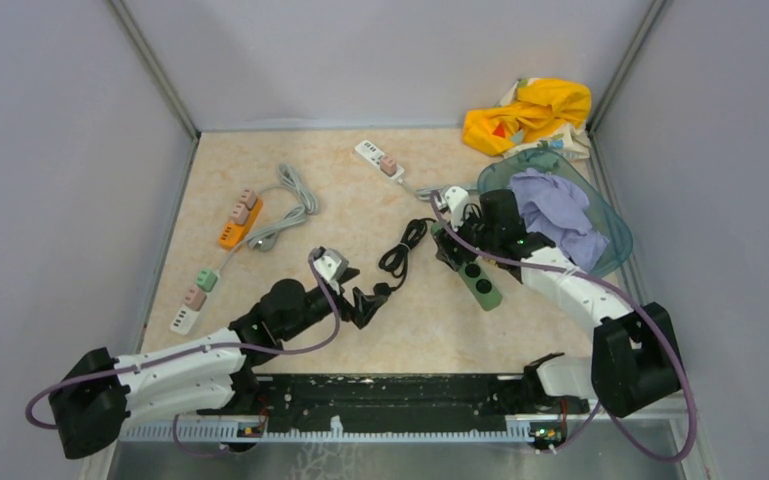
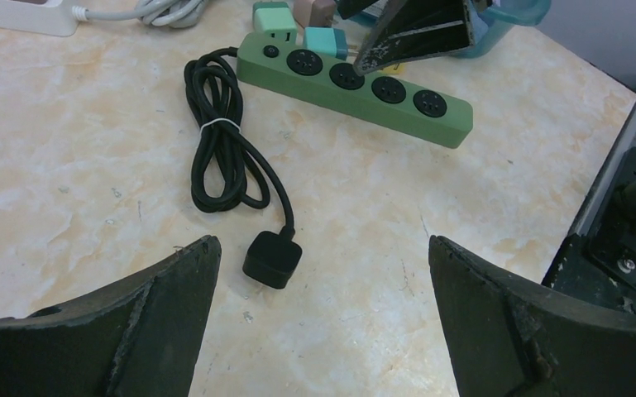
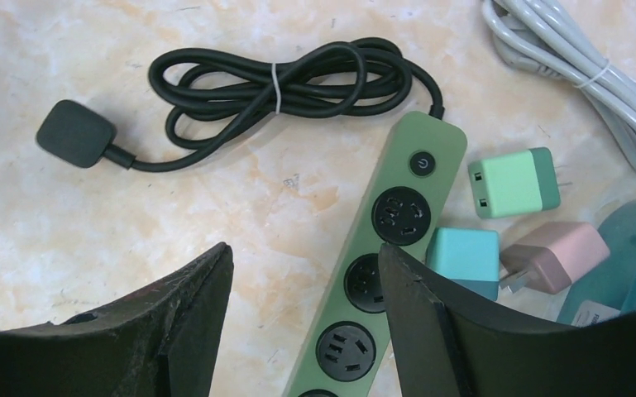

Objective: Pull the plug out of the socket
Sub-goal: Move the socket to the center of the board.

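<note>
A green power strip (image 3: 380, 256) lies flat mid-table, its four round sockets empty; it also shows in the top view (image 1: 480, 280) and the left wrist view (image 2: 356, 83). Four loose adapters lie beside it: green (image 3: 514, 182), teal (image 3: 463, 258), pink and yellow. Its black cable (image 3: 281, 78) is coiled and ends in a black plug (image 3: 74, 134) lying on the table. My right gripper (image 3: 306, 252) is open just above the strip's switch end. My left gripper (image 2: 322, 244) is open and empty, low over the table, with the black plug (image 2: 271, 258) by its left finger.
An orange strip (image 1: 240, 218) with two pink plugs in it lies at the left. A white strip (image 1: 380, 160) with a pink plug lies at the back. Another white strip (image 1: 192, 300) with green and pink plugs lies at the left edge. A teal basin (image 1: 600, 215) with cloth stands at the right.
</note>
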Robot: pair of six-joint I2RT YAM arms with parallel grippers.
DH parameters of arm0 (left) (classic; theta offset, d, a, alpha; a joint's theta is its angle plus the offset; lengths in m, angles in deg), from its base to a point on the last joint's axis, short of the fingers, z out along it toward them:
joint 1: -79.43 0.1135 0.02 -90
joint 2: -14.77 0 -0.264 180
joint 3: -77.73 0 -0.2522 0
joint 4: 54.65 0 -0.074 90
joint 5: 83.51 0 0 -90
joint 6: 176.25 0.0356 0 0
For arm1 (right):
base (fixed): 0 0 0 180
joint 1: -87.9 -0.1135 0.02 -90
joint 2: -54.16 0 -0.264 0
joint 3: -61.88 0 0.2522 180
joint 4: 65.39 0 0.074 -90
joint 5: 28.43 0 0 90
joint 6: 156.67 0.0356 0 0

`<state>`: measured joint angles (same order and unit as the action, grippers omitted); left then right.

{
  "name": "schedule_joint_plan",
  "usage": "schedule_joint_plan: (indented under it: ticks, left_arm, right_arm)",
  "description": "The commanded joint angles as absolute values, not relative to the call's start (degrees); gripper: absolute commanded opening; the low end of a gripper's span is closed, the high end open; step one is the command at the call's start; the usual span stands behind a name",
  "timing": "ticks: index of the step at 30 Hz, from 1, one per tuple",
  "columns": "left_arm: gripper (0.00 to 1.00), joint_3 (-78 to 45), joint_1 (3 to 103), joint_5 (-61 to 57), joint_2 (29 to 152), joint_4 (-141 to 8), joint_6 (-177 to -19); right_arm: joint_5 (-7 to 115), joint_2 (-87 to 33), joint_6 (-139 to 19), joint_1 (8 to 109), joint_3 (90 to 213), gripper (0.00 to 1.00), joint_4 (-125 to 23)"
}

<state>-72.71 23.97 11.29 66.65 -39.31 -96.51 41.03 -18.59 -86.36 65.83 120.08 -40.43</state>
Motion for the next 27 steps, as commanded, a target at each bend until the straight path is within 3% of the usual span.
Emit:
schedule_joint_plan:
  ticks: [1,27]
  left_arm:
    - [1.0,-69.37,24.51,14.76,67.24,-44.63,-100.7]
    - [1.0,-70.29,25.32,18.25,66.31,-46.36,-101.32]
  right_arm:
    - [35.0,-16.6,-89.4,66.45,125.13,0.65,-38.41]
    - [32.3,-31.59,-94.88,66.45,147.3,0.65,-30.79]
